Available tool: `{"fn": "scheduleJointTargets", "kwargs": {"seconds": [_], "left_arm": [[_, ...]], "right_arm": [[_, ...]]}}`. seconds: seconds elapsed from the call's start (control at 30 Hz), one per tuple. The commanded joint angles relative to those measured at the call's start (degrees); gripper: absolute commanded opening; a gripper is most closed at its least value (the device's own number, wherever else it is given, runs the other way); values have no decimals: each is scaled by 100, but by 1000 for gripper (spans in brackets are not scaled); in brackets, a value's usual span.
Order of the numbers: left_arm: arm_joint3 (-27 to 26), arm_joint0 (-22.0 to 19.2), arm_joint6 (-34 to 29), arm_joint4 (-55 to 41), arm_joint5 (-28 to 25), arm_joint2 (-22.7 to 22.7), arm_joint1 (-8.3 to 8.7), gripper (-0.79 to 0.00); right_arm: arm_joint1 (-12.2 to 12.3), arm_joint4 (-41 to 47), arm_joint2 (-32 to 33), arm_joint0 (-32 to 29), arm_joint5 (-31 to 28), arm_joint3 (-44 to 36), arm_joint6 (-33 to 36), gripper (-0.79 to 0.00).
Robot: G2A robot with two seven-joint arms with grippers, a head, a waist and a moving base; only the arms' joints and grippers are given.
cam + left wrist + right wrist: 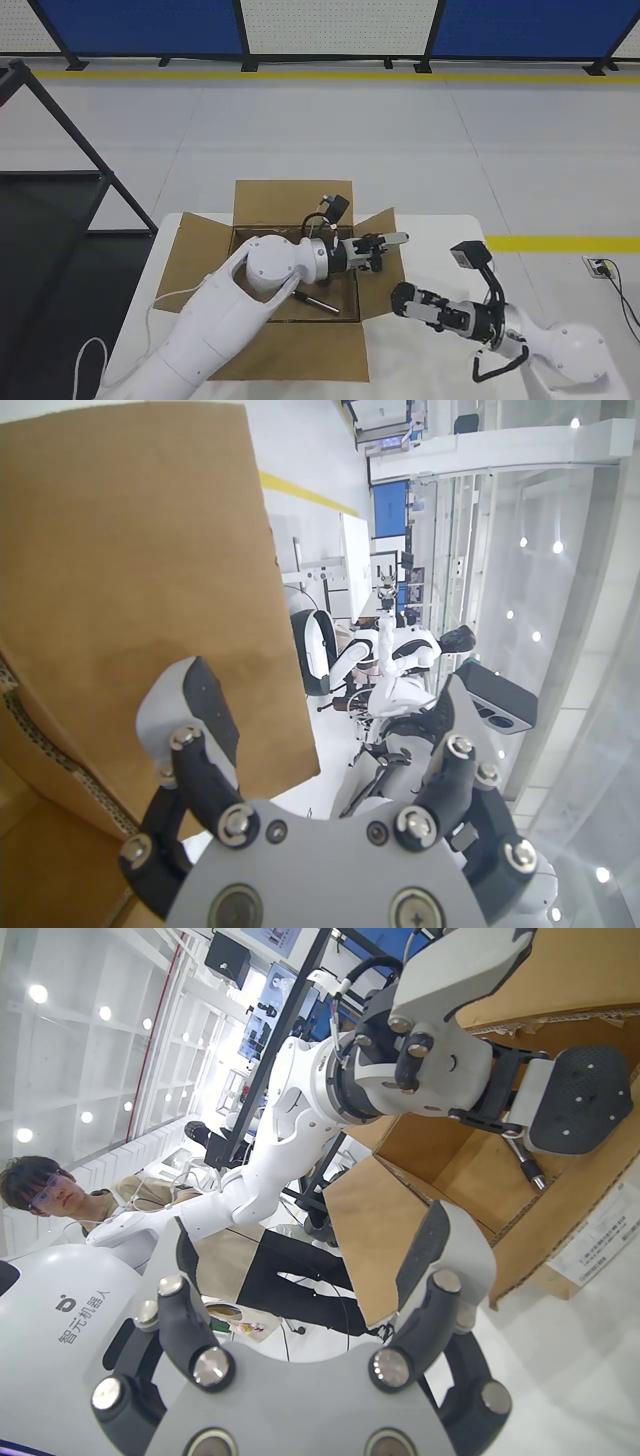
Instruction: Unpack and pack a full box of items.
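Box [290, 352] | below left claw [388, 248], spread | right claw [402, 298] beside it

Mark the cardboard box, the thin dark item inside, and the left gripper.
cardboard box [310, 352]: top view, near flap.
thin dark item [318, 301]: top view, its middle.
left gripper [325, 695]: left wrist view, between fingertips.

print: white paper label [597, 1248] | stands on: outer face of a side wall of the cardboard box [450, 1168] | place: near the right end effector [310, 1228], on the side wall closest to it | content: rows of small dark print and code-like blocks, too small to read | other readable text: "智元机器人" on the robot's white shell
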Motion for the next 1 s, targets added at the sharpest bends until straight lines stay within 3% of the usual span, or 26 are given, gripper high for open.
{"fn": "scheduleJointTargets", "kwargs": {"seconds": [0.0,0.27,0.43,0.63,0.87,0.97], "left_arm": [[97,-34,-14,6,-17,10,-39,0],[119,9,-40,71,-135,-130,-91,0],[-278,249,-35,205,-234,-588,49,0],[-1220,1019,129,447,-414,-1682,388,0],[-2640,2512,386,595,-568,-3277,763,0],[-2640,2512,386,595,-568,-3277,763,0]], "right_arm": [[18,-162,-67,62,130,89,-39,0],[82,-434,-220,262,443,555,-168,0],[122,-615,-268,358,584,763,-313,0],[150,-545,-368,478,577,959,-428,0],[174,-430,-470,605,537,1177,-596,0],[187,-403,-503,659,508,1165,-630,0]]}}
